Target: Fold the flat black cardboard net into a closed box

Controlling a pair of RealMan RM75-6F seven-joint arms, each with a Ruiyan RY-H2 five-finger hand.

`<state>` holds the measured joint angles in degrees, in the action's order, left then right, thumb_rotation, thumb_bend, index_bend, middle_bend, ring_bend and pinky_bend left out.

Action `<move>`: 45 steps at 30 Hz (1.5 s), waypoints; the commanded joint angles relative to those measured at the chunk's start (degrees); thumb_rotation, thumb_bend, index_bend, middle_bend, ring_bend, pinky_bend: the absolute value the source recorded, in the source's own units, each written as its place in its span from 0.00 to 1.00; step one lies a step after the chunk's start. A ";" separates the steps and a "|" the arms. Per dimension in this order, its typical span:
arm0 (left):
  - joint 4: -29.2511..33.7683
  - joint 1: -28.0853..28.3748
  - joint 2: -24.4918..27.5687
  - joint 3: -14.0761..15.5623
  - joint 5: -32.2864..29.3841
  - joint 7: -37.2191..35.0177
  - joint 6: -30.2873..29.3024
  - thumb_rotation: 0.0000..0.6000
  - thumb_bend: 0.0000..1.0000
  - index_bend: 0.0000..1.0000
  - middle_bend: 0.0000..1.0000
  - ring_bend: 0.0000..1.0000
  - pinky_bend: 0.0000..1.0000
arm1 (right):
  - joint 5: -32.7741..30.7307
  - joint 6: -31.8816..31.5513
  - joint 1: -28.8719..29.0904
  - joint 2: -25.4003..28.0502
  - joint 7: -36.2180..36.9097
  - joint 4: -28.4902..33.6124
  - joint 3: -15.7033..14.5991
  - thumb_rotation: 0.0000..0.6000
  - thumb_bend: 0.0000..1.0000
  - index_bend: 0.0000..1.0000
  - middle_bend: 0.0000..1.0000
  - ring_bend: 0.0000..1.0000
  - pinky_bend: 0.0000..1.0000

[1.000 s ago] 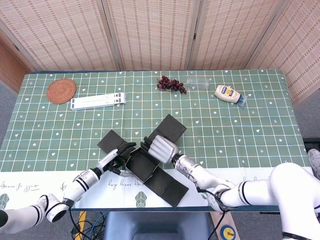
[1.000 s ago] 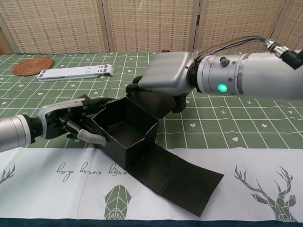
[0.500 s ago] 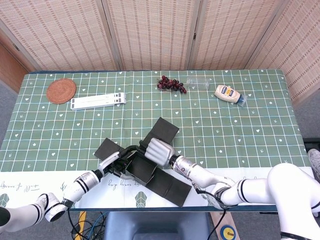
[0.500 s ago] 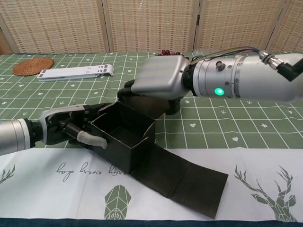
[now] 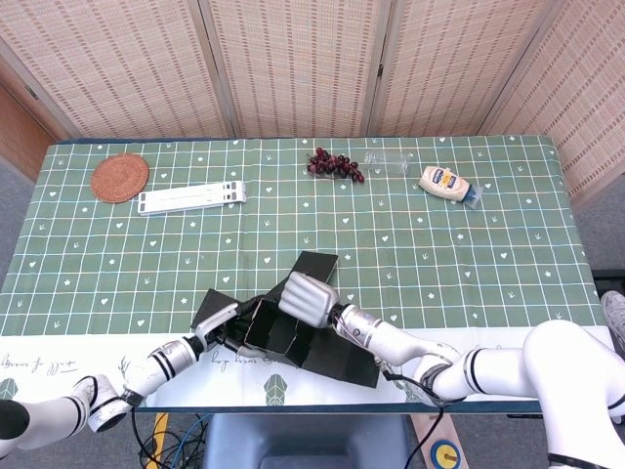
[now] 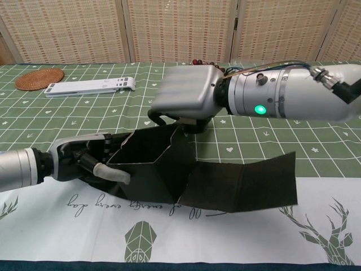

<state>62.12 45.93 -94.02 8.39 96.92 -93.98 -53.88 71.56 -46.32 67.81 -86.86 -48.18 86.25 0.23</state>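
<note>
The black cardboard net (image 6: 163,169) is partly folded into an open box and tipped to the left, its long flap (image 6: 248,183) lifted off the cloth to the right. From above, the cardboard net (image 5: 278,327) lies near the front edge. My left hand (image 6: 90,164) holds the box's left wall, fingers curled around its edge. Over the box's far rim sits my right hand (image 6: 183,96), its fingers gripping that rim from above. In the head view the left hand (image 5: 220,327) and the right hand (image 5: 308,296) flank the box.
A woven coaster (image 5: 119,177) and a white folding stand (image 5: 190,198) lie at the back left. Grapes (image 5: 334,164), a clear bottle (image 5: 389,160) and a mayonnaise bottle (image 5: 446,183) are at the back right. The white cloth border (image 6: 67,226) runs along the front edge.
Both hands pulled the box toward the front edge and tipped it to the left. The long flap rose off the cloth and swung up on the right.
</note>
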 commanded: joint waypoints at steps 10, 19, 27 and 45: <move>-0.22 0.55 -0.09 0.96 0.15 -1.77 -1.21 1.00 0.13 0.12 0.07 0.67 0.97 | 12.30 -5.93 -2.38 -3.55 4.86 -5.82 -0.75 1.00 0.40 0.37 0.46 0.86 1.00; -0.21 0.30 -0.39 1.19 -0.32 -2.27 -2.35 1.00 0.13 0.22 0.19 0.68 0.97 | 17.44 -10.58 -4.98 -6.31 7.48 -10.25 -0.21 1.00 0.40 0.37 0.44 0.85 1.00; 0.21 -0.11 -0.20 0.61 -1.52 -1.32 -2.81 1.00 0.13 0.24 0.26 0.69 0.97 | 15.99 -11.02 -7.92 -5.88 7.13 -7.73 0.83 1.00 0.40 0.20 0.31 0.82 1.00; 2.31 -0.33 1.46 0.05 -3.06 1.31 -1.42 1.00 0.13 0.22 0.26 0.68 0.96 | 11.14 -10.42 -12.94 -2.29 14.94 0.35 3.67 1.00 0.39 0.00 0.04 0.72 1.00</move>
<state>64.39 45.62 -92.62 8.40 93.86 -92.61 -55.32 83.05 -56.58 55.37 -89.59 -34.41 85.88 3.48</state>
